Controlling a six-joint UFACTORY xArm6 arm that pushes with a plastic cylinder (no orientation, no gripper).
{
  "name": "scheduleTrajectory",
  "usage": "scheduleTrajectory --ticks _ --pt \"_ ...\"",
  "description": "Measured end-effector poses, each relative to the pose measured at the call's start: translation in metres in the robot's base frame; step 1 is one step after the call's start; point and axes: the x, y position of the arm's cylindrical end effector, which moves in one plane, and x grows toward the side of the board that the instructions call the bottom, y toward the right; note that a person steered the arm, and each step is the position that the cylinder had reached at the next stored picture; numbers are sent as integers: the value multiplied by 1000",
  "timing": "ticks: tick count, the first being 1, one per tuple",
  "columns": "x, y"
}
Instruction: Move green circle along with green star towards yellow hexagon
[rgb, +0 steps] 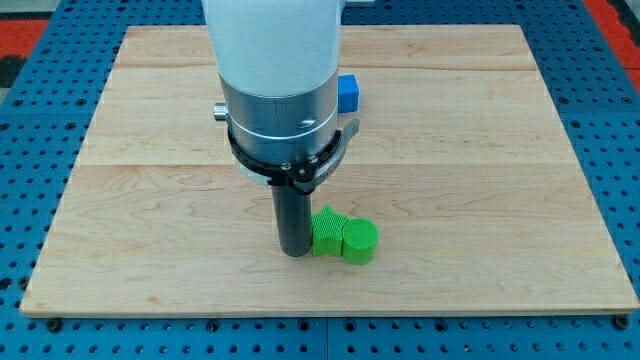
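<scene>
The green star (326, 231) and the green circle (361, 241) lie touching each other near the view's bottom centre of the wooden board (480, 150), the star on the left. My tip (294, 250) rests on the board just left of the green star, touching or nearly touching it. No yellow hexagon shows in the view; the arm's body may hide it.
A blue block (348, 94) shows partly behind the arm's white and grey body (275, 90) near the board's upper middle. The board lies on a blue perforated table (30, 120).
</scene>
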Motion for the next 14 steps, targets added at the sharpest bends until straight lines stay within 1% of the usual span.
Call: scheduleTrajectory --ticks 2,3,4,5,6,7,8,9,10,11,12,13,14 --pt "-1 0" --pt "-12 1" --pt "-62 1" --pt "-101 1" --pt "-108 2" --pt "-82 48" --pt "-82 61" --pt "-83 87" --pt "-80 159" --pt "-48 212" --pt "0 209" --pt "42 185" --pt "39 123"
